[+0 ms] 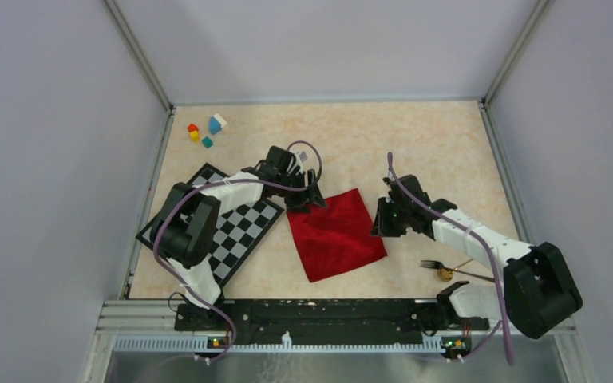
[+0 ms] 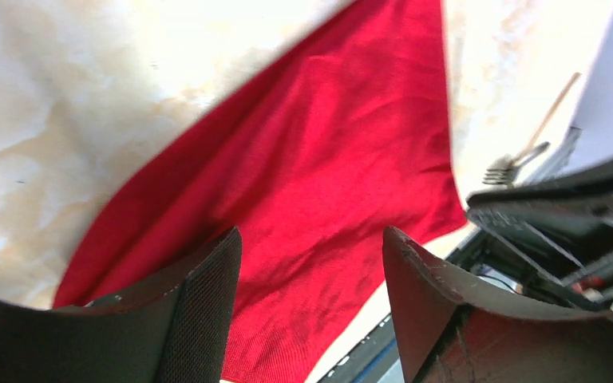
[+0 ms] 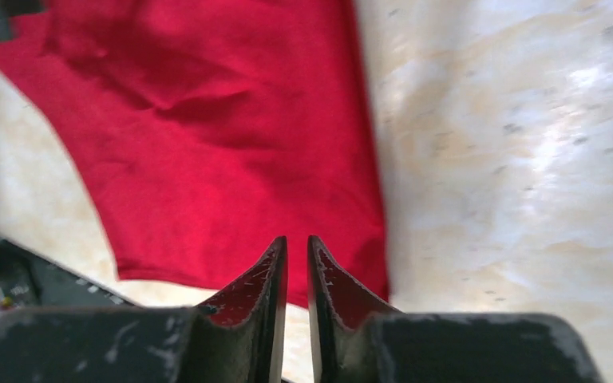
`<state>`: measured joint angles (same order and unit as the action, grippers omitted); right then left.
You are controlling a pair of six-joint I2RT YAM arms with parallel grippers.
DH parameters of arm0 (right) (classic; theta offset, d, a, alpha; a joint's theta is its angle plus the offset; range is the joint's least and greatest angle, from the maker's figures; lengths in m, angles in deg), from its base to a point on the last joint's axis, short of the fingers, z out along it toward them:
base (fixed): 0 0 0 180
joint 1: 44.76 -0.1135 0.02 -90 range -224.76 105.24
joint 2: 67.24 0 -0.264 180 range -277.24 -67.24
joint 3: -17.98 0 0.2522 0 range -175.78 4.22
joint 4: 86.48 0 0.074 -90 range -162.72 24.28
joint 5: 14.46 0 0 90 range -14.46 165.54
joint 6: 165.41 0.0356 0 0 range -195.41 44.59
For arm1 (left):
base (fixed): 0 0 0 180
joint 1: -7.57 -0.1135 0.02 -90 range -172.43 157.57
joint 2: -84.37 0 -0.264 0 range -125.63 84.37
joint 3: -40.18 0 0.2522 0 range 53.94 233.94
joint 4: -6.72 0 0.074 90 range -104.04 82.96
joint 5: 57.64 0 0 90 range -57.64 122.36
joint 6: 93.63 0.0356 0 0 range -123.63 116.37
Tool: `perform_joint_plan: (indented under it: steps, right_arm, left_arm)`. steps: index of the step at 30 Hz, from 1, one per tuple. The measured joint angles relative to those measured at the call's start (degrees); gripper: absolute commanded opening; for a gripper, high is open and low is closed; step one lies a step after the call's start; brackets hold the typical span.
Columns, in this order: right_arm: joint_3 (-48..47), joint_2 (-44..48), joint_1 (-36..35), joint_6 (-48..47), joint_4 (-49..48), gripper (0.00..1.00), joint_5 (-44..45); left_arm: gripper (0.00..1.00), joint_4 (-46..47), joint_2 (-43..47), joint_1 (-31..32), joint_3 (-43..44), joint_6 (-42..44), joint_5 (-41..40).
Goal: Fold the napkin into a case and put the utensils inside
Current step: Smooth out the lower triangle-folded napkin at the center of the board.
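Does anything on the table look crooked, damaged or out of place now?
Nothing is damaged or spilled. The napkin lies flat but turned at an angle to the edges of the table, with small creases. The checkered mat is askew too. The fork and spoon lie crossed at the near right.

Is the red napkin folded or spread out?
Spread out. The napkin lies open as a rough square on the table, mildly wrinkled, with no fold or doubled edge visible.

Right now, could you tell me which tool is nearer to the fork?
Right. The right tool is at the napkin's right edge, with the fork to its near right; the left tool is at the napkin's far left corner, on the opposite side.
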<state>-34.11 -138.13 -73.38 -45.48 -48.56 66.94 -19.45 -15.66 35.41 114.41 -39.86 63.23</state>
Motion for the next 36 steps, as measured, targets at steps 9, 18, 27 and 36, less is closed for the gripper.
perform_joint_plan:
  steps: [9,18,27,36]
  right_arm:
    - [8.7,0.8,-1.2,6.5,-0.2,0.00,-0.9]
    - [10.2,10.1,-1.4,7.6,1.7,0.07,2.0]
    - [11.9,8.3,-0.9,10.1,1.2,0.16,8.0]
    - [-2.9,-3.1,-0.3,3.8,-7.5,0.23,-2.0]
  left_arm:
    - [0.69,-1.0,-1.9,0.0,0.2,0.3,-3.6]
    - [0.69,-1.5,0.8,0.0,0.2,0.4,-3.7]
    - [0.70,-1.9,0.8,0.0,0.1,0.6,-6.0]
    - [0.72,-2.3,2.6,0.0,-2.9,1.0,-6.3]
